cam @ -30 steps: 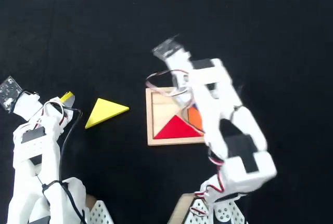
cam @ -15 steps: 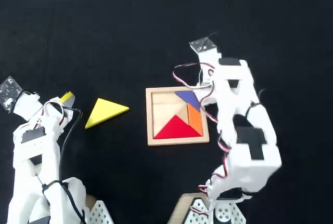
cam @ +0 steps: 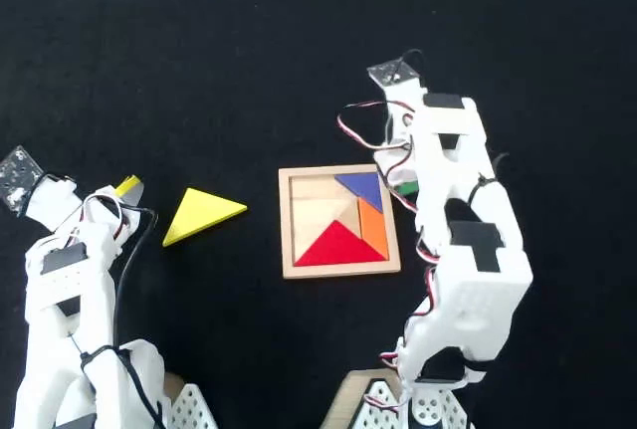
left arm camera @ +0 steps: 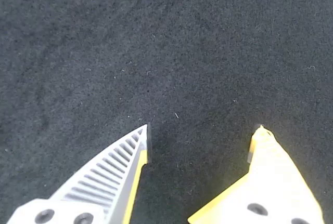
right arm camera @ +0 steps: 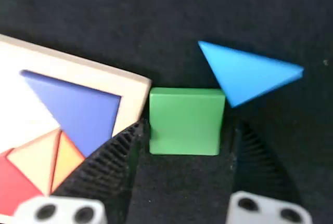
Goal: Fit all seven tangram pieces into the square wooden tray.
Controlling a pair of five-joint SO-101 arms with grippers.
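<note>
Filling tray (cam: 290, 225): four, red triangle (cam: 338, 247), purple triangle (cam: 360, 188), orange piece (cam: 373, 226), small plain-wood triangle.
Loose: three, yellow triangle (cam: 204, 213), green square (right arm camera: 184, 121), blue triangle (right arm camera: 250, 73).
Right pincer (right arm camera: 187, 130): spread astride green square, beside tray.
Left pincer (left arm camera: 203, 130): spread above black table (cam: 199, 81).

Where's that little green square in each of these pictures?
High view: green square peeks out by the wooden tray's right edge, under the right arm.
Right wrist view: between the right gripper's fingers, beside the tray's corner.
Left wrist view: black cloth below the left gripper.
Shared landmark: the tray.
</note>
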